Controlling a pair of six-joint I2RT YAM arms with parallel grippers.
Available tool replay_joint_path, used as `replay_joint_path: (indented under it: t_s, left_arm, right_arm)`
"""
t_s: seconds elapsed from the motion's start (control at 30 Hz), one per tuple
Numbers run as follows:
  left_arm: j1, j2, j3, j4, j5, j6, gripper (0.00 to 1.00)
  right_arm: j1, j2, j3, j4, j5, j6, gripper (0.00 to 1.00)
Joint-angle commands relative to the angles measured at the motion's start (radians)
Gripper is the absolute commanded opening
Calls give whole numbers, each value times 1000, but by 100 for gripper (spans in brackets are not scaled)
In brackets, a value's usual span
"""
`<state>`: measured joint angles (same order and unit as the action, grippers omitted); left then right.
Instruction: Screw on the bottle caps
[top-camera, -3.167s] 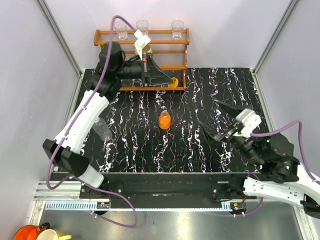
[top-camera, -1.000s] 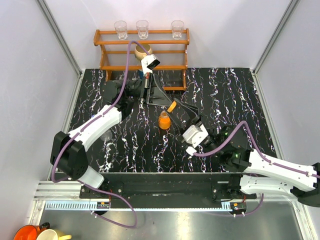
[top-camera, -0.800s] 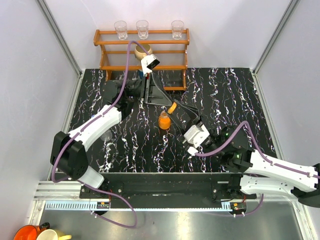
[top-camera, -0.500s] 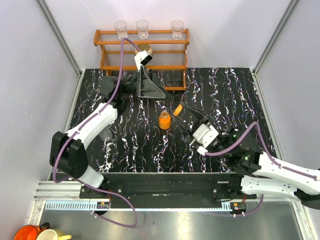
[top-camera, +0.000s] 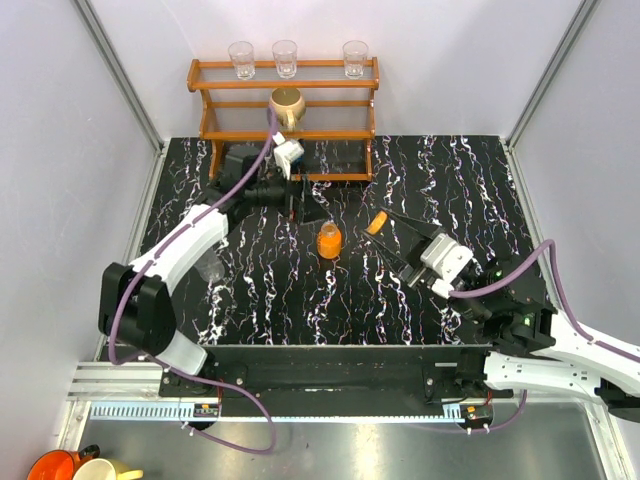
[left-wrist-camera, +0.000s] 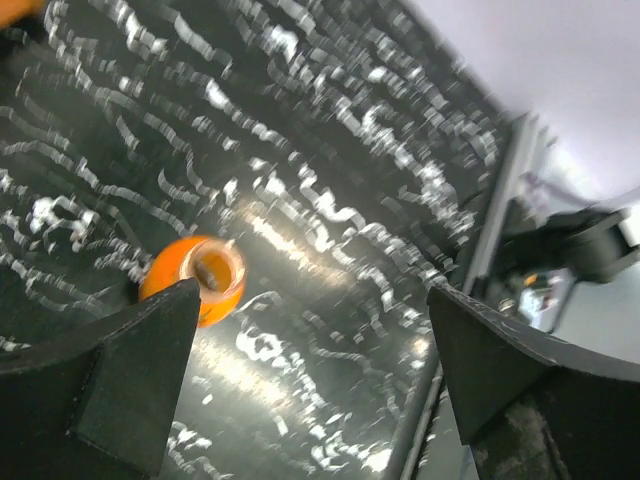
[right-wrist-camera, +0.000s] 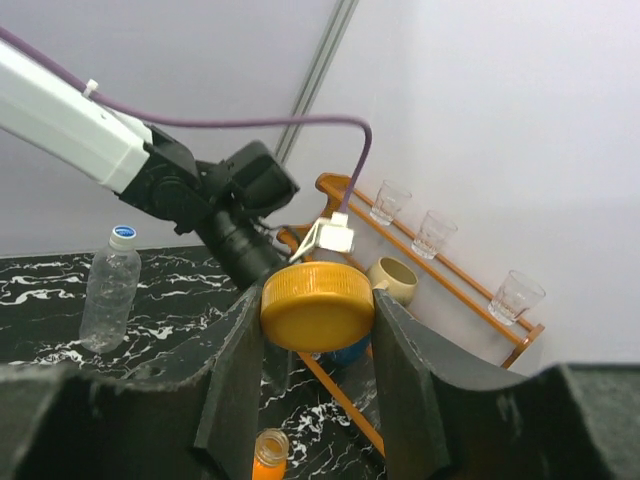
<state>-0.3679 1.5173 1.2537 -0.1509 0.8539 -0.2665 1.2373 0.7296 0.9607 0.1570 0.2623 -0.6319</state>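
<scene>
My right gripper (top-camera: 380, 224) is shut on the orange cap (right-wrist-camera: 317, 305), which hangs in the air right of the small orange bottle (top-camera: 329, 240). That bottle stands uncapped mid-table, and its open mouth shows in the left wrist view (left-wrist-camera: 195, 280) and below the cap in the right wrist view (right-wrist-camera: 268, 455). My left gripper (top-camera: 303, 207) hovers just behind and left of the bottle, open and empty (left-wrist-camera: 310, 380). The clear bottle (right-wrist-camera: 110, 285) stands at the left beside the left arm (top-camera: 207, 262), with a white, blue-rimmed cap (right-wrist-camera: 122, 235) on its neck.
A wooden rack (top-camera: 285, 85) stands at the back with three clear glasses (top-camera: 285, 53) on top and a tan mug (top-camera: 287, 103) on a shelf. A blue container (right-wrist-camera: 340, 350) shows behind the held cap. Grey walls enclose the black marbled table (top-camera: 450, 180).
The orange cap has passed from my left gripper to my right, which drew back to the right with it. My left gripper opened, swung toward the rack and came back near the bottle.
</scene>
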Motion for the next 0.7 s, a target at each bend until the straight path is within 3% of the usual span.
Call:
replay_joint_path:
  t_s: [0.0, 0.3, 0.67]
  left_arm:
    - [-35, 53, -54, -102, -153, 347, 99]
    - [-135, 95, -151, 126, -335, 372, 99]
    - [-164, 198, -122, 186, -464, 348, 99]
  right_arm:
    - [11, -1, 33, -17, 41, 34, 44]
    - [11, 1, 35, -22, 57, 41, 44]
    - [11, -32, 21, -43, 80, 55, 45]
